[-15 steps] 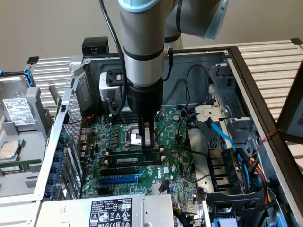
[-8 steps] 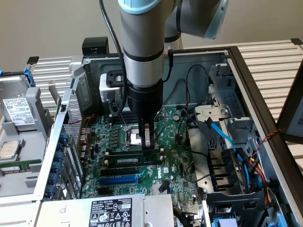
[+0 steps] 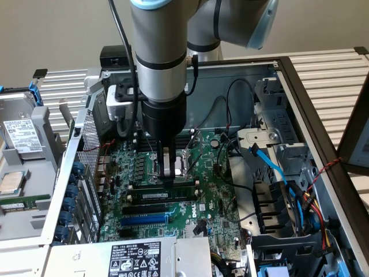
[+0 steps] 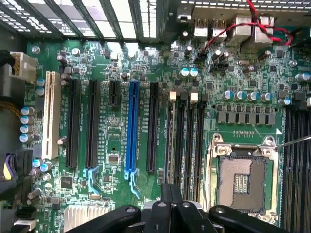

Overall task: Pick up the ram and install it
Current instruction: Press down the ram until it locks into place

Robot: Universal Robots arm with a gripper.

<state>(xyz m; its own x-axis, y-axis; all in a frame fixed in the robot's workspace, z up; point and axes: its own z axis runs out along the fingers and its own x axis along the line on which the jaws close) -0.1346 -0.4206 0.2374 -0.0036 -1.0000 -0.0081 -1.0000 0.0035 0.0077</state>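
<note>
The open computer case point(image 3: 314, 109) holds the large green motherboard point(image 3: 216, 202), and the 1 arm point(image 3: 158, 52) reaches straight down into it. Every place below is given from the CPU socket point(image 3: 183, 163).

The ram point(image 3: 167, 196) lies just beside the socket, on the side nearer the exterior camera, among the black memory slots point(image 3: 164, 187). Its white label strip faces up and out. Its long axis runs along the slots, across the exterior view from left to right. Whether it is fully seated I cannot tell.

The gripper point(image 3: 167, 167) hangs over the socket's edge on the ram's side, its tips just above and behind the stick. The ram therefore lies a short way forward of the jaws, broadside to them. The jaws look pressed together with nothing between them, as the wrist view's gripper point(image 4: 171, 199) also suggests.
</note>
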